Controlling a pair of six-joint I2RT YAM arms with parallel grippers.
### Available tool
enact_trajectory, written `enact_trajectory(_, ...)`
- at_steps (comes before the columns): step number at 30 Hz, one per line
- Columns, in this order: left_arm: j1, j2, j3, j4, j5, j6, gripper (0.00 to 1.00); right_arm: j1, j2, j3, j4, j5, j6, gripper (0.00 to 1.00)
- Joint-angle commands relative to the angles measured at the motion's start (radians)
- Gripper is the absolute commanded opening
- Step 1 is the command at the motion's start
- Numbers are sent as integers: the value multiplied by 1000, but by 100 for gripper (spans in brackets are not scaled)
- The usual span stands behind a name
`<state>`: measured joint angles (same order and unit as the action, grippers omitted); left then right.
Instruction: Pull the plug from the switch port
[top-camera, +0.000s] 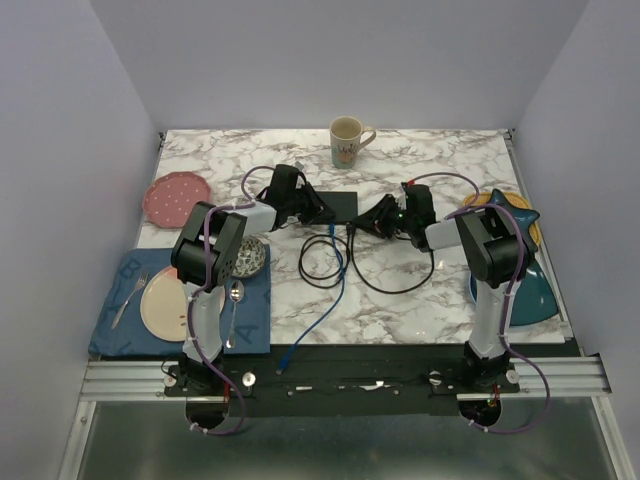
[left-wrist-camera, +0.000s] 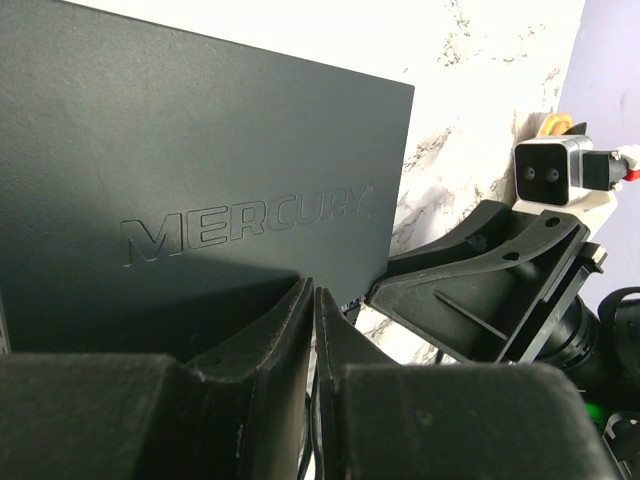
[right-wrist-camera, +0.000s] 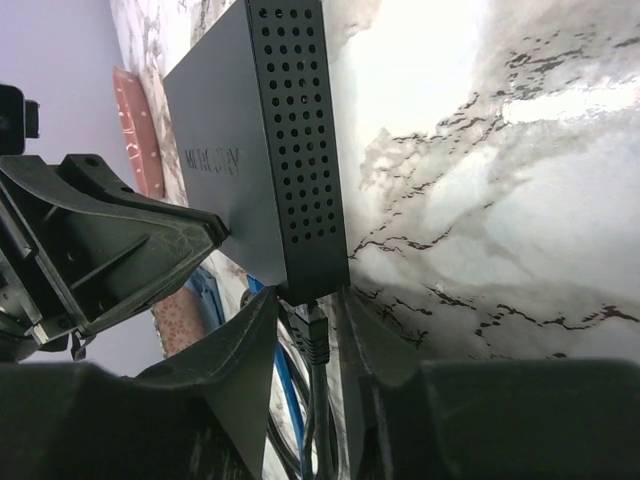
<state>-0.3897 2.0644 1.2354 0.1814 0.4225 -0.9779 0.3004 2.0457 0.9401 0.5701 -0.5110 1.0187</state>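
Observation:
The black switch (top-camera: 336, 204), marked MERCURY (left-wrist-camera: 200, 170), lies flat in the middle of the table. A black plug (right-wrist-camera: 316, 335) sits in a port on its near edge, its black cable (top-camera: 392, 285) looping toward me. My right gripper (right-wrist-camera: 310, 325) is open, one finger on each side of the plug with a small gap on both sides; in the top view it (top-camera: 366, 224) is at the switch's right front corner. My left gripper (left-wrist-camera: 313, 292) is shut and empty, its tips resting at the switch's near edge, about the middle.
A blue cable (top-camera: 335, 275) runs from the switch to the table's front edge. A mug (top-camera: 346, 140) stands at the back. A pink plate (top-camera: 177, 198) and a blue placemat (top-camera: 120, 320) with dishes lie left. A teal plate (top-camera: 530, 290) lies right.

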Motion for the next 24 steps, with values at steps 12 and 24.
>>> enact_trajectory(12,5,19,-43,-111,-14,15,20,11,-32,9,-142,34,-106,43)
enact_trajectory(24,5,19,-48,-105,-10,8,20,13,-9,57,-200,28,-121,40)
